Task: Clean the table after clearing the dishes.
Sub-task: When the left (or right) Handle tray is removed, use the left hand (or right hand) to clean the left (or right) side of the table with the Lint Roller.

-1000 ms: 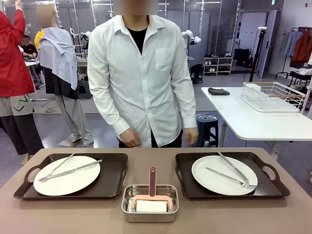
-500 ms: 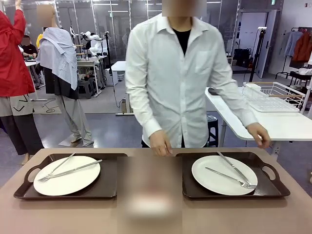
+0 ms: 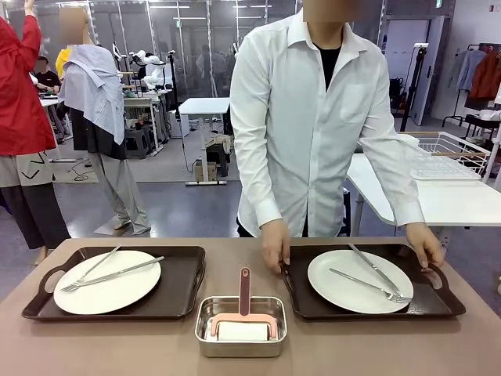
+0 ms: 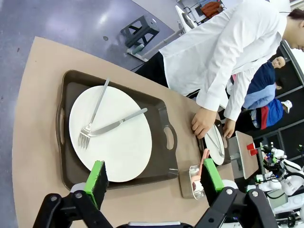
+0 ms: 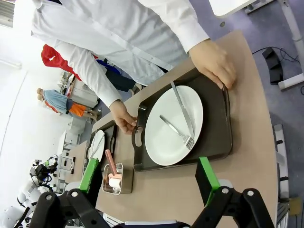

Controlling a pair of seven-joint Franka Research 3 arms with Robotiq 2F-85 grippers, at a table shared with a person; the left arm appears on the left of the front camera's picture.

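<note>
On the brown table (image 3: 156, 345) lie two dark trays. The left tray (image 3: 184, 294) carries a white plate (image 3: 107, 282) with a fork and a knife on it. A person's hands (image 3: 274, 247) grip both handles of the right tray (image 3: 438, 301), which holds another plate (image 3: 360, 280) with cutlery. My left gripper (image 4: 154, 175) hangs open high above the left tray (image 4: 159, 118) and its plate (image 4: 114, 137). High over the right tray (image 5: 216, 128) and its plate (image 5: 166, 128), my right gripper (image 5: 148, 175) also stands open and empty.
A small steel pan (image 3: 240, 325) with a pink-handled tool stands between the trays near the front edge. Behind the person, at the right, a white table (image 3: 438, 200) carries a wire rack (image 3: 450, 153).
The person has stepped to the right and taken hold of both handles of the right tray. Both trays, the plates and the pan lie where they were.
</note>
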